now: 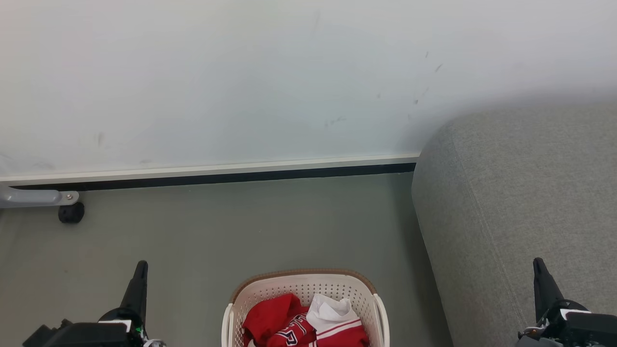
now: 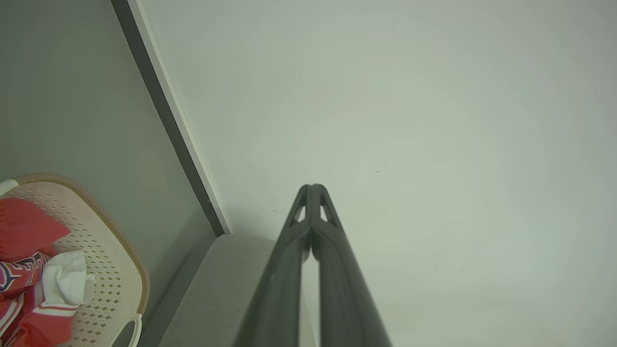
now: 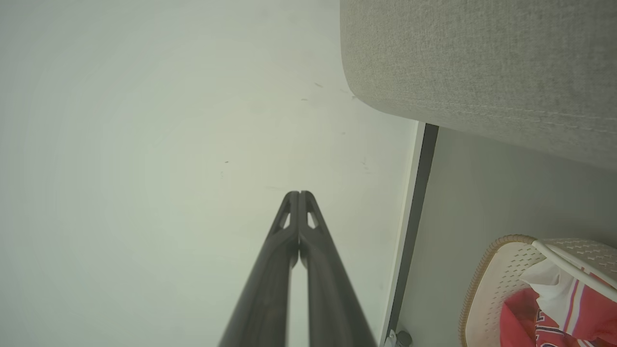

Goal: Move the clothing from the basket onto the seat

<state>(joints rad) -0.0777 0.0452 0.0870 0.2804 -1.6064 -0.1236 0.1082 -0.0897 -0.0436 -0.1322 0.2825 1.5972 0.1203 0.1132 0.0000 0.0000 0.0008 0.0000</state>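
The cream basket [image 1: 303,286] with its brown rim stands on the floor at the bottom centre. Crumpled inside it lies the red clothing [image 1: 282,320], showing white stripes, dark lettering and white lining. The grey seat [image 1: 520,202] rises right of the basket. My left gripper [image 1: 140,270] is shut and empty at the lower left, well left of the basket. My right gripper [image 1: 539,267] is shut and empty at the lower right, in front of the seat. The wrist views show each gripper [image 2: 312,189] [image 3: 299,195] pointing at the wall, with the basket [image 2: 115,250] [image 3: 487,279], clothing [image 2: 24,226] [image 3: 520,313] and seat [image 2: 217,289] [image 3: 482,62] beside.
A pale wall [image 1: 241,82] with a white and black baseboard [image 1: 217,173] closes the far side. A grey metal leg with a black caster [image 1: 71,212] sits at the far left. Grey floor [image 1: 241,231] lies between the wall and the basket.
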